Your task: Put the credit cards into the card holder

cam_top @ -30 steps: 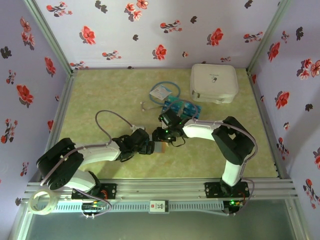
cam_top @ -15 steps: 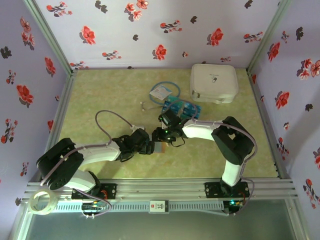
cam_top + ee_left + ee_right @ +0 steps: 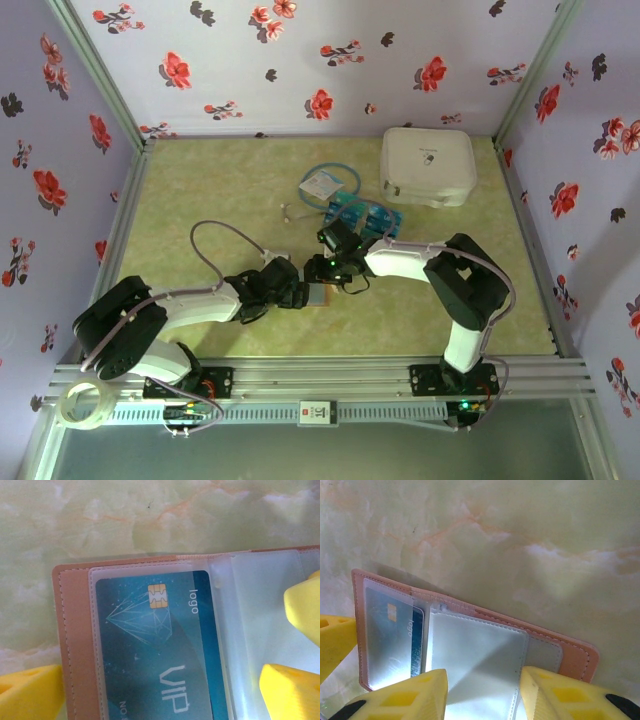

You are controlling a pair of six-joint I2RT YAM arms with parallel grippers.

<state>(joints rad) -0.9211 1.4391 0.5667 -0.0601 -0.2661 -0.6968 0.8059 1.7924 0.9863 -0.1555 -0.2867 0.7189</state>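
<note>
Pale green marbled worktop, floral walls around it. Large white rounded zip case at the far right. Both arms reach in to mid-worktop and meet there.

Pale blue square packet with looped tubing lies left of the case. A heap of blue/teal credit cards lies just behind the right arm's wrist.

Small reddish-brown leather-like card holder lies open and flat on the worktop between the two end effectors, clear plastic sleeves facing up. One teal card with a gold chip, printed "VIP" and "logo", sits inside the left sleeve; the right wrist view shows it in that same sleeve.

Left end effector: yellow fingers spread wide over the holder's left leaf, one at the outer stitched edge, the other on the clear sleeve near the fold.

Right end effector: fingers partly apart above the loose middle sleeve. It's not pinching that sleeve.
</note>
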